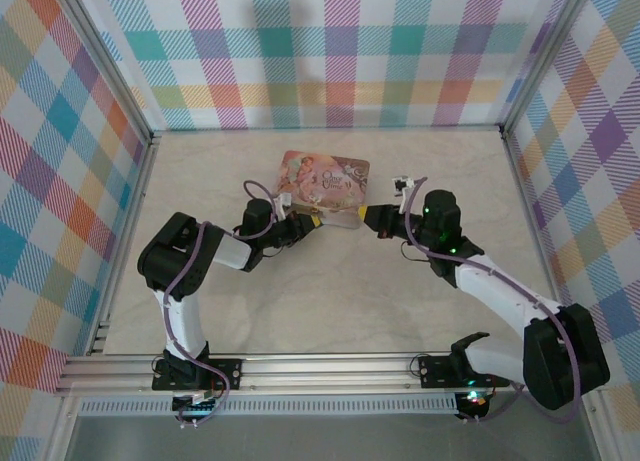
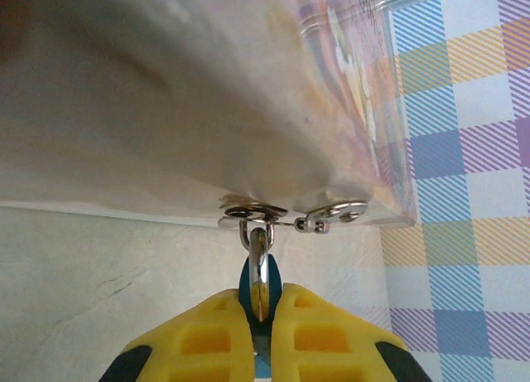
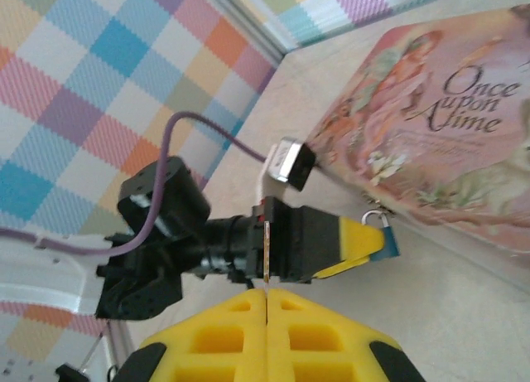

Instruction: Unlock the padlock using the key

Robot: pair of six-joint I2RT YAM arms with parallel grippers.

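Note:
The padlock (image 2: 261,274) is a tiny blue body with a metal shackle hooked through the hasp (image 2: 252,210) of the pink tin (image 1: 325,186). My left gripper (image 2: 261,311) is shut on the padlock's body at the tin's near edge. In the right wrist view the padlock (image 3: 387,238) shows at the tip of the left gripper's yellow fingers (image 3: 360,239). My right gripper (image 3: 267,295) is shut on the key (image 3: 267,249), a thin brassy blade standing straight out of the pads, a short way from the padlock. From above, the left gripper (image 1: 312,223) and right gripper (image 1: 374,219) face each other.
The pink illustrated tin (image 3: 439,125) lies flat at the middle back of the pale table (image 1: 330,301). Plaid walls (image 1: 340,51) enclose the table on three sides. Open tabletop lies in front of both arms.

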